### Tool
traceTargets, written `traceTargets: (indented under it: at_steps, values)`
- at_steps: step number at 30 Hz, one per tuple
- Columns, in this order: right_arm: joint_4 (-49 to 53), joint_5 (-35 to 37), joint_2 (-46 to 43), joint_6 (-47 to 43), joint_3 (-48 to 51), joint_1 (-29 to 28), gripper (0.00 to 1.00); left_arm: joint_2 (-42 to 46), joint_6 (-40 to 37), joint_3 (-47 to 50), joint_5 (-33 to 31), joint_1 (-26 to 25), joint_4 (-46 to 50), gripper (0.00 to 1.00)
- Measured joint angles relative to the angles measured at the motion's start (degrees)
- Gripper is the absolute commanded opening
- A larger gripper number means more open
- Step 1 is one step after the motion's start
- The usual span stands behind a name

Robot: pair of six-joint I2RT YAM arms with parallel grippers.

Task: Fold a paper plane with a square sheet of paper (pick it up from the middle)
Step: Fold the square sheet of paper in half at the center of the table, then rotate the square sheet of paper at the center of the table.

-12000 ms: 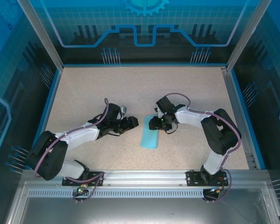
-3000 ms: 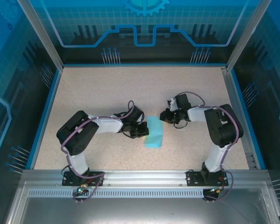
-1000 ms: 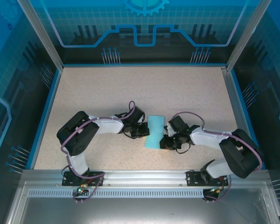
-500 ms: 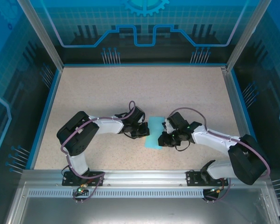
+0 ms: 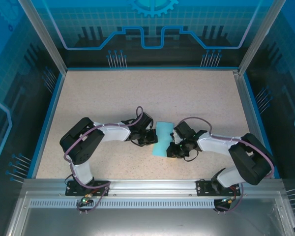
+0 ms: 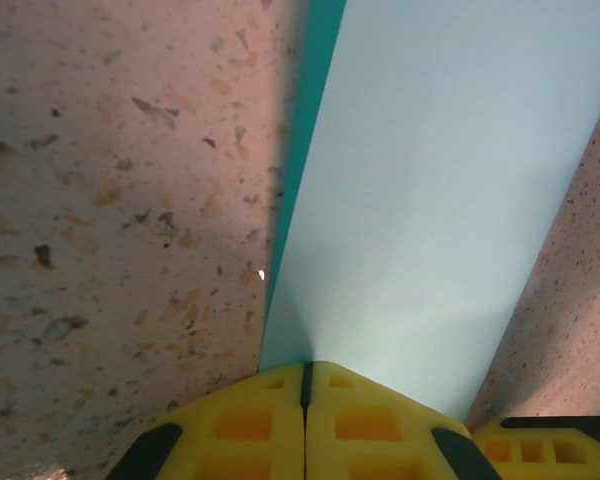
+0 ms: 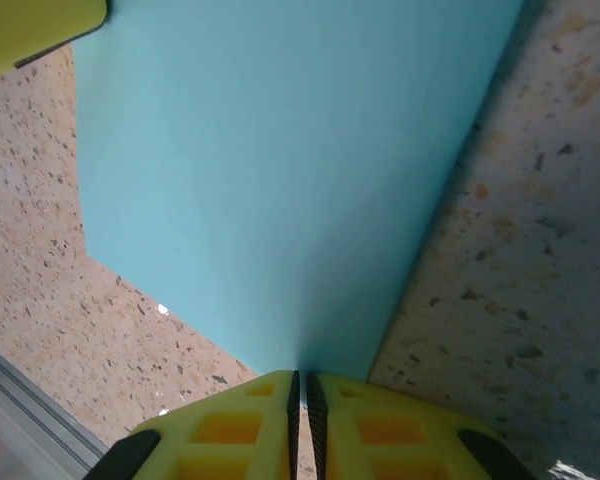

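The table (image 5: 88,93) is speckled beige, with a blue rim along its far and side edges and a metal rail (image 5: 152,186) along its near edge. Bare surface runs wide toward the far edge, both far corners and both side edges.

The left arm (image 5: 103,132) lies low, reaching in from the near left corner. The right arm (image 5: 221,143) lies low from the near right corner. They meet midway between the side edges, closer to the near edge than the far one.

The paper (image 5: 162,136) lies between them as a folded, narrow strip. Its long edges run far to near, with the near end leaning slightly left. In the left wrist view a darker teal layer (image 6: 310,130) shows along the paper's left edge.

The left claw (image 5: 151,138) sits at the paper's left edge. Its yellow fingers (image 6: 250,420) are pressed together, pinching the paper where it narrows into their seam.

The right claw (image 5: 172,149) sits at the paper's right edge near the near end. Its fingers (image 7: 380,425) are closed to a thin slit, gripping the paper edge that runs into it.
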State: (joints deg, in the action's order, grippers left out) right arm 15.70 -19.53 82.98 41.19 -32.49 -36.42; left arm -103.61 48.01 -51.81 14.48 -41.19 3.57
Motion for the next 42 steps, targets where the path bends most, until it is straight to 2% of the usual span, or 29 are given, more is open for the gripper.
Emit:
traceTargets:
  at_steps: [3, 7, 11, 17, 21, 25, 32, 36, 42]
  values:
    - [-0.76, -0.02, 0.04, 0.92, 0.04, -0.72, 0.15, 0.22, -0.83, -0.76, -1.07, -0.37, 1.81, 0.18]
    - [-2.69, 0.04, 1.07, 3.08, -0.37, -2.89, 0.15, 1.64, -3.32, -3.43, -3.74, -0.72, 9.01, 0.25]
    - [-5.75, 0.72, 2.99, 7.48, -1.42, -5.29, 0.13, 6.54, -4.57, -5.05, -7.93, -0.55, 14.49, 0.26]
    - [-9.11, 2.29, 4.26, 12.0, -2.93, -7.08, 0.14, 16.11, -3.74, -4.0, -11.23, 0.98, 14.73, 0.25]
    - [-7.28, 3.58, 2.75, 10.69, -5.88, -5.97, 0.15, 20.39, -1.79, 0.44, -12.13, 1.29, 13.62, 0.24]
    - [-4.02, 5.09, 2.23, 6.86, -10.54, -2.29, 0.15, 23.78, 0.04, 4.79, -12.39, 1.29, 13.14, 0.23]
    - [1.77, 9.57, 13.14, 0.7, -23.41, -0.74, 0.15, 28.02, 1.9, 7.43, -13.0, 1.27, 12.24, 0.23]
    - [4.09, 11.02, 15.3, -0.33, -24.02, -0.74, 0.15, 30.1, 2.75, 8.31, -13.25, 1.11, 12.0, 0.23]
    - [5.05, 11.54, 12.59, -0.33, -21.22, -0.81, 0.16, 32.5, 3.26, 10.82, -13.22, 0.61, 11.58, 0.23]
